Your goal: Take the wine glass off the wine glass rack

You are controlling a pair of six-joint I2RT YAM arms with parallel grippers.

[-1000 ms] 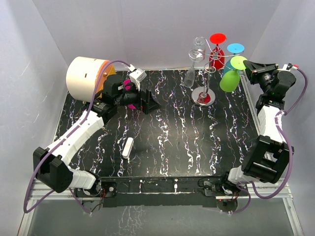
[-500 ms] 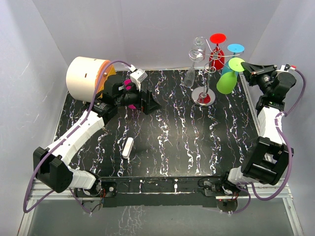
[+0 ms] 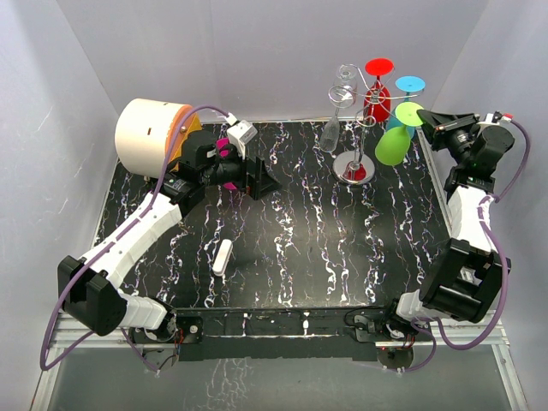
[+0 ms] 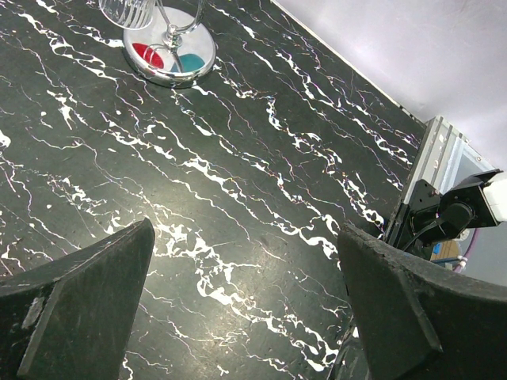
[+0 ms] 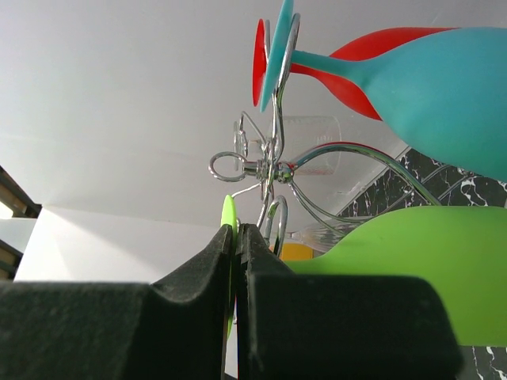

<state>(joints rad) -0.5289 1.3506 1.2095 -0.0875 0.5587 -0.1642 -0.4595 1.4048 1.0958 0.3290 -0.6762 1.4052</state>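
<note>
The right arm is rising along the right edge of the table, elbow folded, wrist turning left toward the rack at the far right. The right gripper is hanging level with the rack's scroll arms, its fingers pressing together on the thin foot of the green glass. That glass is tilting, foot at the gripper and bowl angling down toward the rack's base, just beside the wire. I cannot tell whether its stem is sitting in a scroll or outside it. A red glass, a blue glass and a clear glass are hanging on the rack. The left arm is stretching diagonally from the near left corner, passing in front of the drum. The left gripper is hovering high over the table and pointing toward the rack, fingers spread wide apart.
</note>
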